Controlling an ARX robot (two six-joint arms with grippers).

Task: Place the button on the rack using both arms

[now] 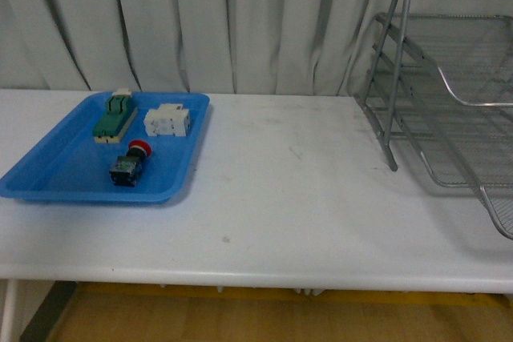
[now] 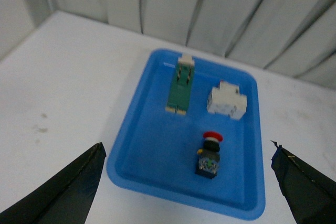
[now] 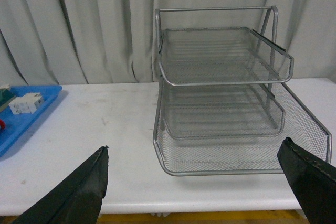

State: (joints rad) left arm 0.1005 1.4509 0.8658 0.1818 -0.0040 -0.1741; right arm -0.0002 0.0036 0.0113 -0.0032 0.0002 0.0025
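Observation:
The button (image 1: 130,162), red cap on a dark blocky body, lies on its side in the blue tray (image 1: 48,175) at the table's left. The left wrist view looks down on the button (image 2: 210,155) from well above, with my left gripper (image 2: 189,182) open and its black fingertips (image 2: 79,182) spread wide to either side. The silver wire-mesh rack (image 1: 449,102) stands at the right, partly cut off by the frame edge. The right wrist view faces the rack (image 3: 226,98) head on, with my right gripper (image 3: 202,182) open and empty. Neither arm shows in the front view.
A green-and-cream block (image 1: 115,116) and a white blocky part (image 1: 167,121) share the blue tray (image 2: 157,182) behind the button. White table (image 1: 288,190) stretches bare between tray and rack. Grey curtains hang close behind. The table's front edge drops to a wooden floor.

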